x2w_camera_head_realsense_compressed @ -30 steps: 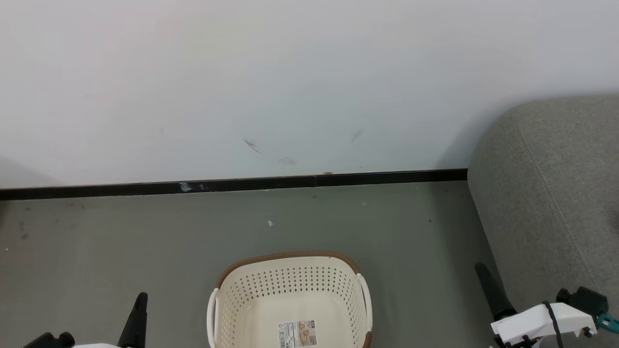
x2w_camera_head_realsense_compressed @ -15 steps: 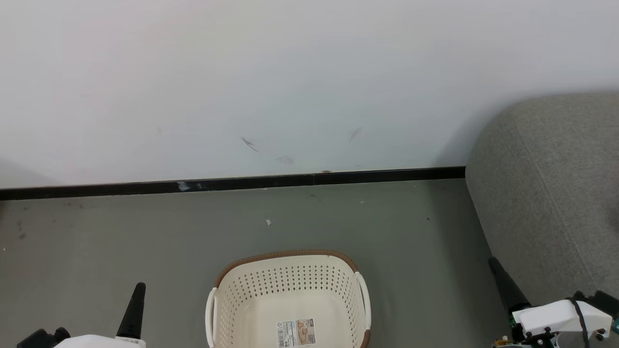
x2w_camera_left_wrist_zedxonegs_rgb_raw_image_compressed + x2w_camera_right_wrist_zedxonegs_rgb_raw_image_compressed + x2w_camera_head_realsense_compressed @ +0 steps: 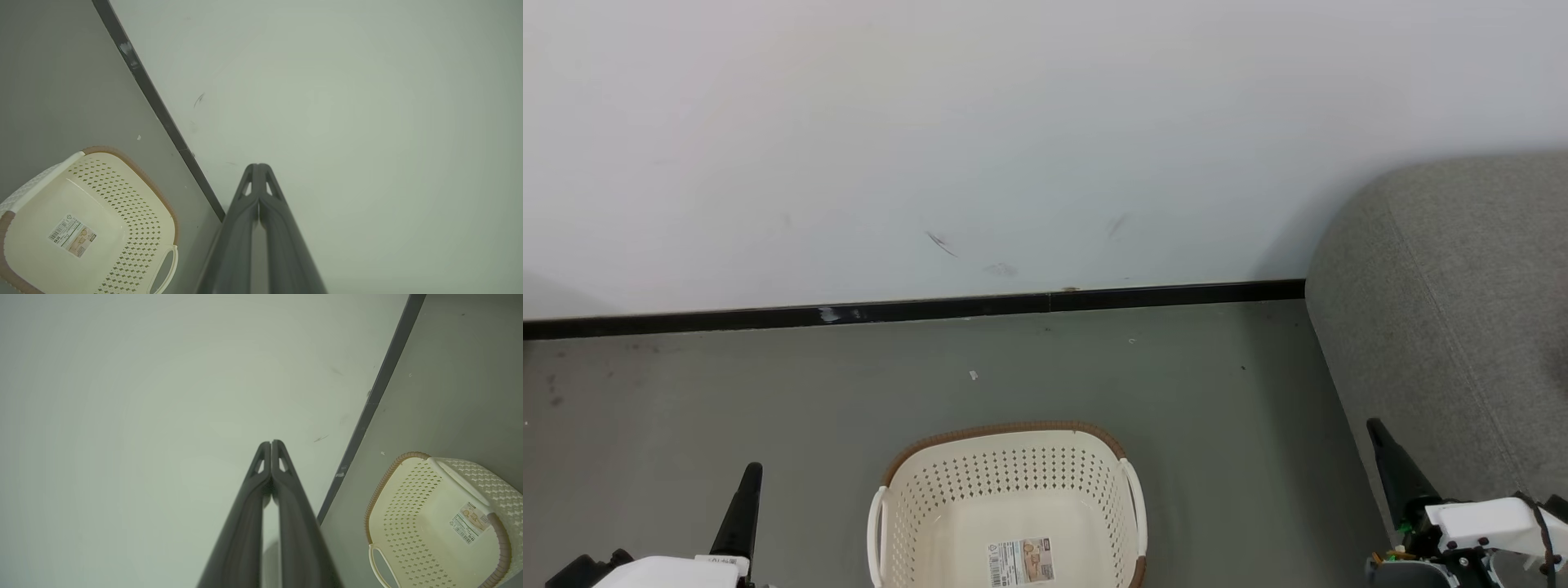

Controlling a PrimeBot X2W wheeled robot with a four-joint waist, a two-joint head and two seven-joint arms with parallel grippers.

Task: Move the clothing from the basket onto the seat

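Note:
The cream perforated basket (image 3: 1009, 506) with a brown rim stands on the grey floor at the bottom middle, holding nothing but a paper label (image 3: 1021, 562) on its bottom. It also appears as the basket (image 3: 88, 222) in the left wrist view and the basket (image 3: 439, 520) in the right wrist view. The grey seat (image 3: 1454, 327) rises at the right. The clothing is out of view. My left gripper (image 3: 754, 467) is shut at the lower left, beside the basket. My right gripper (image 3: 1374, 425) is shut at the lower right, against the seat's side. Both gripper tips, left (image 3: 258, 165) and right (image 3: 271, 442), hold nothing.
A white wall (image 3: 1013, 139) with a black baseboard (image 3: 915, 310) runs behind the basket. Grey floor (image 3: 1217, 392) lies between basket, wall and seat.
My right gripper has slid right and up toward the seat. My left gripper has risen slightly. The camera has shifted a little; the basket stays put.

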